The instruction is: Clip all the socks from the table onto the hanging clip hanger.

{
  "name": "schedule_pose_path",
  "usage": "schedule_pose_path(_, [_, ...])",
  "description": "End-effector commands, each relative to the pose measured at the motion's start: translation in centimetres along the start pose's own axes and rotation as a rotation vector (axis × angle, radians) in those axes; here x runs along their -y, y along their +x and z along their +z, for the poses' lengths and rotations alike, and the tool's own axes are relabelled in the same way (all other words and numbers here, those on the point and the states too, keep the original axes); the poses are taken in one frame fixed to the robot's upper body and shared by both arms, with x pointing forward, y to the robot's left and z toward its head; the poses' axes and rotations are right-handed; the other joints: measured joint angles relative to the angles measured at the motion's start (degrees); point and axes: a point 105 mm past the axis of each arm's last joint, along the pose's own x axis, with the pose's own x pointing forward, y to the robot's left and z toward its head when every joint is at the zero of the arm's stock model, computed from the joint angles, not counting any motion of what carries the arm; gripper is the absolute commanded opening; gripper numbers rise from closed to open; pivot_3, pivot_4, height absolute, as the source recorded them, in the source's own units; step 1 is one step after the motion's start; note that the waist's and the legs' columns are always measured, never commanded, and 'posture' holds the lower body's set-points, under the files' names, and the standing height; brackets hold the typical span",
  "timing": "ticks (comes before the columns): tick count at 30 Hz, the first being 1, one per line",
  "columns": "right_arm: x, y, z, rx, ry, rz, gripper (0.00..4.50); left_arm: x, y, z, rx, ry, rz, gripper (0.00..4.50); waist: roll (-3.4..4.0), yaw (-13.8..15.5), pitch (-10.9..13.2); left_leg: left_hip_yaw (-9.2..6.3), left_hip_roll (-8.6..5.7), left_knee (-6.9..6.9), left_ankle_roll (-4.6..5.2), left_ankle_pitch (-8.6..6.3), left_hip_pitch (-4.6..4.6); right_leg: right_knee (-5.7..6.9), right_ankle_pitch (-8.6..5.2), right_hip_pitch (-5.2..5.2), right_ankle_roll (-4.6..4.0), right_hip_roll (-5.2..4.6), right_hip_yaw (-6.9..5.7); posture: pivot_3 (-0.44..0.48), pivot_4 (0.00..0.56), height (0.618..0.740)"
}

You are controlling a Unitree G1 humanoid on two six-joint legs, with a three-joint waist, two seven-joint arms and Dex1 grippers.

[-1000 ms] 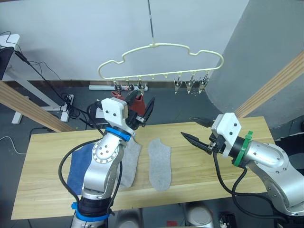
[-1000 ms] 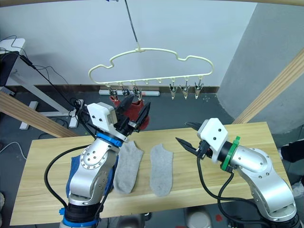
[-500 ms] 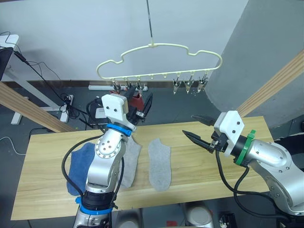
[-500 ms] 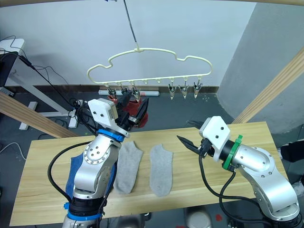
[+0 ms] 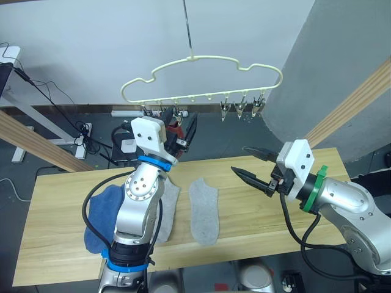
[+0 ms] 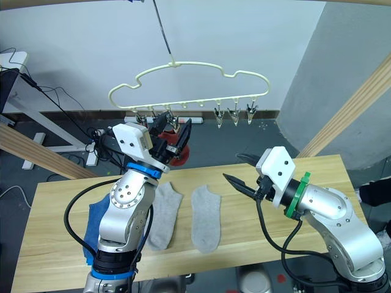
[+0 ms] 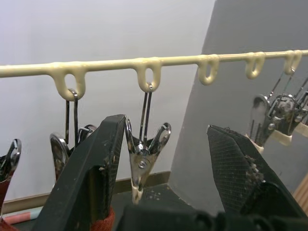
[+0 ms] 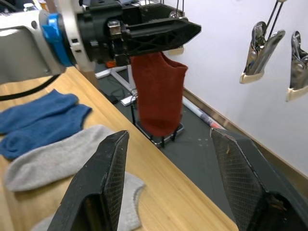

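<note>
left gripper [image 7: 163, 159]: raised to clip hanger [image 5: 201, 76], fingers spread around a hanging clip [image 7: 143, 161], rust red sock [image 8: 159, 91] dangling just beside | right gripper [image 5: 247, 165]: spread, empty, above table [image 5: 256, 232], well apart from grey socks [image 5: 203, 210] | blue socks [image 5: 98, 210]: on table's left part
</note>
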Motion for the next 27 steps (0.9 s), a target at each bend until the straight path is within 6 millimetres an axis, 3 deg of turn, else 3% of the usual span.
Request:
schedule_pose_path(1, [-0.51,-0.33,1.23,0.037,-0.033,0.017,2.84,-0.14,0.06,1.14,0.049,0.015,0.015,2.95,0.0,0.0,0.0,0.0,0.0,0.0,0.0,0.0,0.0,0.0,0.0,0.0,0.0,0.0,0.0,-0.337,0.349,0.74])
schedule_pose_path(14, [-0.32,-0.39,1.35,0.037,-0.01,0.016,2.84,-0.6,0.19,1.15,0.046,0.057,0.04,2.95,0.0,0.0,0.0,0.0,0.0,0.01,0.0,0.0,0.0,0.0,0.0,0.0,0.0,0.0,-0.01,-0.337,0.352,0.74])
schedule_pose_path(17, [-0.25,-0.37,1.39,0.037,-0.006,0.013,2.84,-0.74,0.2,1.11,0.042,0.068,0.05,2.46,0.0,0.0,0.0,0.0,0.0,0.01,0.0,0.0,0.0,0.0,0.0,0.0,0.0,0.0,-0.01,-0.337,0.352,0.74])
schedule_pose_path(23, [-0.27,-0.37,1.41,0.038,0.001,0.013,2.84,-0.8,0.26,1.22,0.047,0.076,0.054,0.91,0.0,0.0,0.0,0.0,0.0,0.01,0.0,0.0,0.0,0.0,0.0,0.0,0.0,0.0,-0.01,-0.337,0.352,0.74])
schedule_pose_path(27, [-0.33,-0.38,1.33,0.036,0.005,0.016,2.84,-0.76,0.23,1.22,0.046,0.077,0.053,0.83,0.0,0.0,0.0,0.0,0.01,0.01,0.0,0.0,0.0,0.0,0.0,0.0,0.0,0.0,-0.01,-0.335,0.351,0.74])
